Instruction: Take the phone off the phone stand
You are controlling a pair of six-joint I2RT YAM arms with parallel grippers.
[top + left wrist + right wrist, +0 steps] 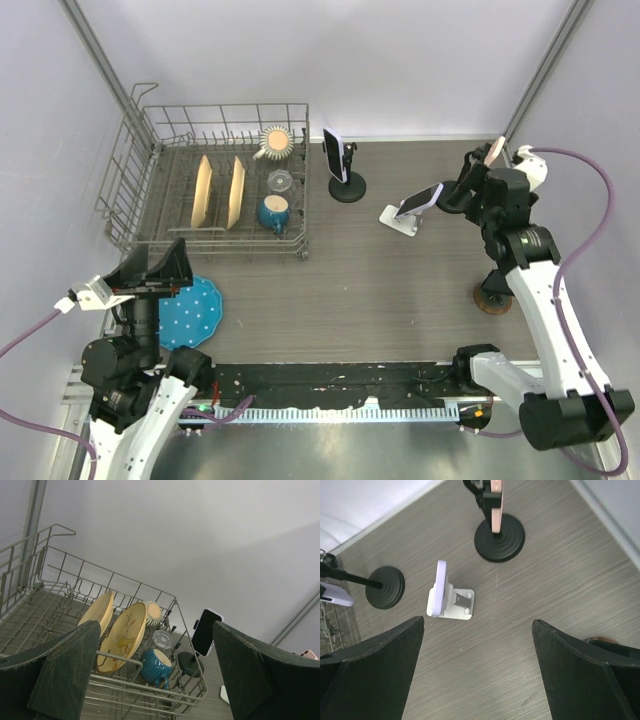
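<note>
Hovering with its jaws spread wide, the right gripper (477, 630) is held above the far right part of the table (380, 300), and nothing is gripped between its fingers (375, 675). Just ahead of it and lower, a lilac phone (439, 587) is seen leaning in a small white stand (461, 605), and no contact is made with either. Beyond that, close to the far right corner, a pink phone (496, 502) is clamped on a black round-based stand (499, 537). A third phone, a black phone (332, 155), is carried on another black stand (347, 188) near the middle of the far edge, just beside the dish rack (215, 185). Over at the near left corner, the left gripper (155, 265) is raised above a blue dotted plate (195, 310), also fully open and empty, well apart from every phone.

Progress, then: nothing is removed yet. All three phones are seated in their stands. The lilac phone is judged the likeliest target, since the right wrist view is centred on it, though that cannot be confirmed. The whole job is left to be done: the descent, the closing on the phone's edges, the lift out of the cradle and the setting down.
</note>
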